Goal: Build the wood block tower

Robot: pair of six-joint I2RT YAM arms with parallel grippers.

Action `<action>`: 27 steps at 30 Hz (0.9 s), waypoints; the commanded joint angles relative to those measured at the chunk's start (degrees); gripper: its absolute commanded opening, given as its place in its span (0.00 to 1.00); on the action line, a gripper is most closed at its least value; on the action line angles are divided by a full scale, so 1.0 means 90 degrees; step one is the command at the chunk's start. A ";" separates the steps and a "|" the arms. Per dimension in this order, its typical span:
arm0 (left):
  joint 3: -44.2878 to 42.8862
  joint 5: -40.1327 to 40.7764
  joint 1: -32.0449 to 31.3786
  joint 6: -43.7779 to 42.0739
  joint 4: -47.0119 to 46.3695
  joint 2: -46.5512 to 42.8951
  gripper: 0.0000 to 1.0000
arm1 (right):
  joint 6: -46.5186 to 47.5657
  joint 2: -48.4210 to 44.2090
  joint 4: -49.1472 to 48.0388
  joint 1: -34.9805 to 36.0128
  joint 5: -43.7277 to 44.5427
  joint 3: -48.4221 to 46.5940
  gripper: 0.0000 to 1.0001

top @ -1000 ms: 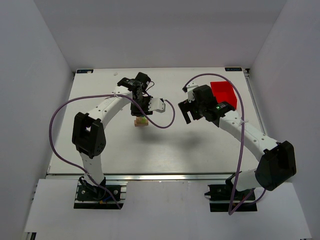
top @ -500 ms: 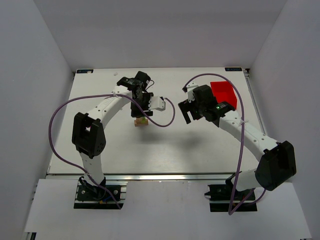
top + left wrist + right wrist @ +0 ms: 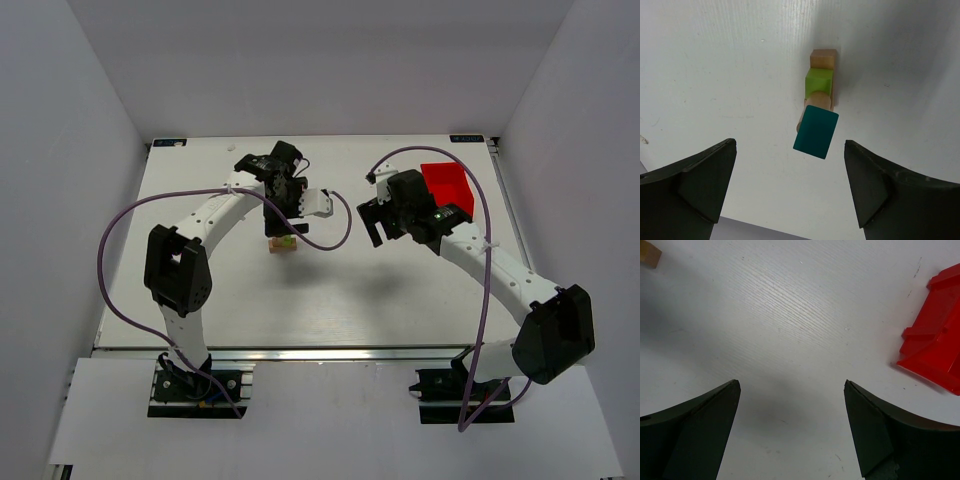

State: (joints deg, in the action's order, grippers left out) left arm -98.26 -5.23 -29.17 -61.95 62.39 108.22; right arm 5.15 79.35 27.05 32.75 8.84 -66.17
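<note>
Small tags at the far corners of the table [image 3: 330, 300] are too tiny to read. The left gripper [image 3: 790, 144] hangs wide open and empty over the wood block tower [image 3: 819, 100], just 9 o'clock of table centre, its teal block [image 3: 816, 132] on top touching neither finger. The right gripper [image 3: 791, 382] is spread equally wide around nothing, with the red bin [image 3: 935, 355] cut off at 3 o'clock and a tan block [image 3: 649, 255] clipped at 11 o'clock.
</note>
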 commanded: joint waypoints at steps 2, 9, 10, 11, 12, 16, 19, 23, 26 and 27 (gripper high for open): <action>-0.0020 0.0132 -0.0031 0.0155 -0.0311 -0.0170 0.98 | 0.0034 -0.0174 -0.0125 0.0003 0.0033 0.0009 0.89; 0.0019 0.0171 -0.0040 0.0155 -0.0340 -0.0130 0.98 | 0.0053 -0.0165 -0.0134 0.0013 0.0072 -0.0001 0.89; 0.0067 0.0200 -0.0040 0.0165 -0.0389 -0.0121 0.98 | 0.0063 -0.0155 -0.0134 0.0003 0.0092 -0.0011 0.89; 0.0087 0.0220 -0.0040 0.0175 -0.0409 -0.0121 0.98 | 0.0063 -0.0155 -0.0125 0.0013 0.0082 -0.0001 0.89; 0.0116 0.0269 -0.0040 0.0194 -0.0448 -0.0121 0.98 | 0.0063 -0.0164 -0.0124 0.0013 0.0092 -0.0011 0.90; 0.0136 0.0269 -0.0050 0.0204 -0.0487 -0.0082 0.98 | 0.0063 -0.0165 -0.0124 0.0003 0.0102 0.0009 0.89; 0.0127 0.0259 -0.0050 0.0214 -0.0497 -0.0072 0.98 | 0.0063 -0.0155 -0.0124 0.0003 0.0121 0.0018 0.90; 0.0136 0.0279 -0.0050 0.0224 -0.0487 -0.0062 0.98 | 0.0063 -0.0155 -0.0115 0.0013 0.0092 0.0009 0.89; 0.0107 0.0260 -0.0050 0.0243 -0.0458 -0.0082 0.98 | 0.0053 -0.0164 -0.0115 0.0013 0.0092 0.0009 0.89; 0.0059 0.0250 -0.0050 0.0243 -0.0409 -0.0091 0.98 | 0.0063 -0.0155 -0.0115 0.0013 0.0073 0.0009 0.89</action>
State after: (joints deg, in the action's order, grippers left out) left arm -97.12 -2.79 -29.39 -60.12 58.26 108.27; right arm 5.17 79.33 27.07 32.75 9.06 -66.15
